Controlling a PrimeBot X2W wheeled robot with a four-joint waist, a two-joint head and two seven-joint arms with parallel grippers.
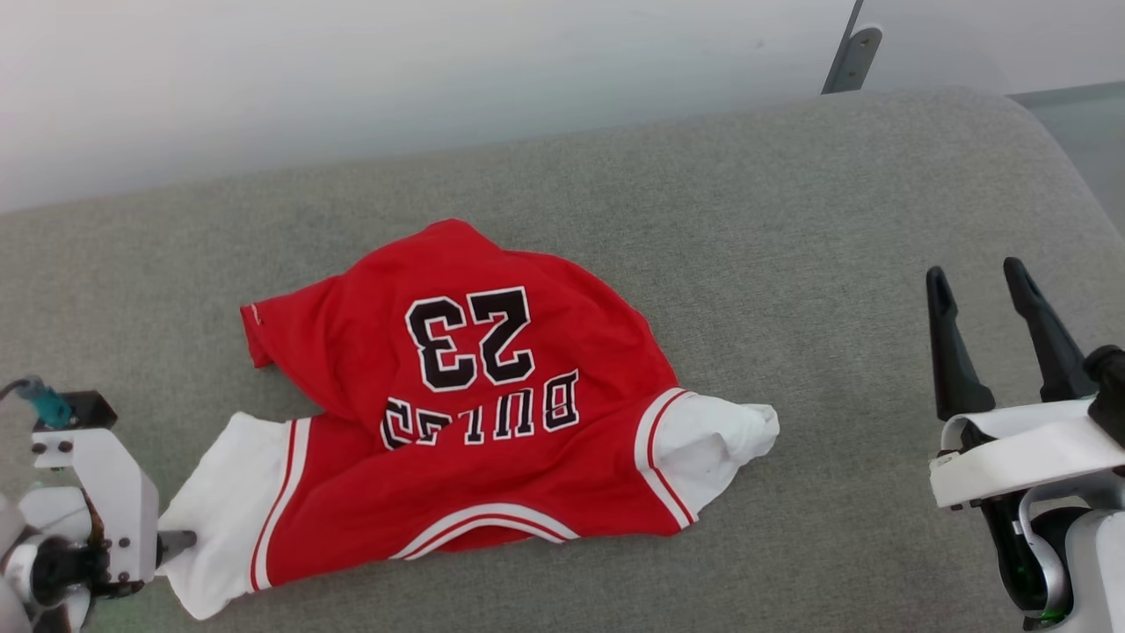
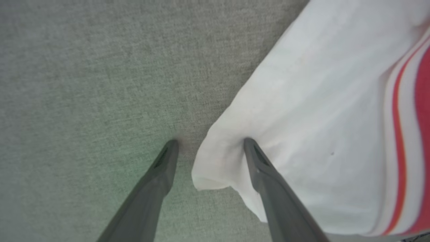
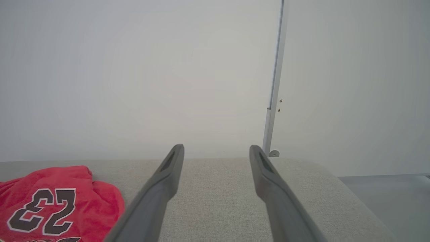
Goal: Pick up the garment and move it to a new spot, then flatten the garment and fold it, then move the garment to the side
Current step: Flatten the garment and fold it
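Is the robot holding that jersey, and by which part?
Nothing is held. The left end effector stands open over a white corner of the jersey; the right end effector is open, apart from it.

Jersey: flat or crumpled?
Crumpled. The jersey lies rumpled on the grey cushion, its white sleeves at both ends, number side up.

- Garment (image 1: 492, 475): red, white-and-red striped trim, white sleeves at 3 and 8 o'clock, black white-outlined lettering and 23.
- Padded seat (image 1: 791, 220): grey-green, finely woven.
- Fingers (image 1: 949, 352): dark grey.
- Wall (image 1: 352, 70): off-white.
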